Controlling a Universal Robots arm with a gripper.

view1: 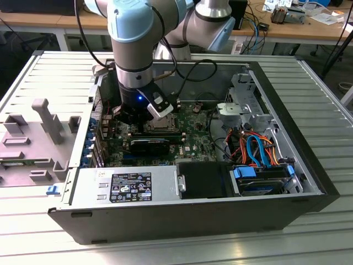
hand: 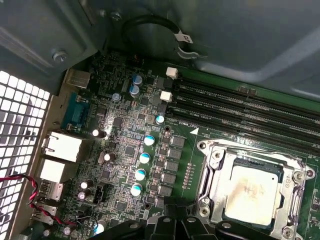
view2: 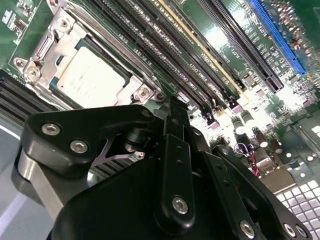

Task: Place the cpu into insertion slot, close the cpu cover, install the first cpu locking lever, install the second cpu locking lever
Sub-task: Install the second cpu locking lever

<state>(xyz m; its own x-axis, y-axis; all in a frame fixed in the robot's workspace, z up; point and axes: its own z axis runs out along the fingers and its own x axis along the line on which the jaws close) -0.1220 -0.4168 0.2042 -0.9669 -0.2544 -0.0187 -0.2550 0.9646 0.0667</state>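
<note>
- Exterior view: the arm reaches down into the open case [view1: 287,182], gripper [view1: 132,118] low over the board, just beside the slot [view1: 160,122].
- Second wrist view: the cpu [view2: 92,77] sits in the slot, cover [view2: 45,50] framing it. The gripper [view2: 170,120] is together, with nothing in it.
- First wrist view: cpu [hand: 255,192] looks flat. Risk, I'd say: if the chip sits crooked, the pins bend under load.

Exterior view: high, oblique, distant, over the open computer case [view1: 182,215]. Both wrist views: close above the motherboard [hand: 125,150], sharing the cpu [view2: 92,75] (at 5 o'clock in the first wrist view [hand: 252,192]).
</note>
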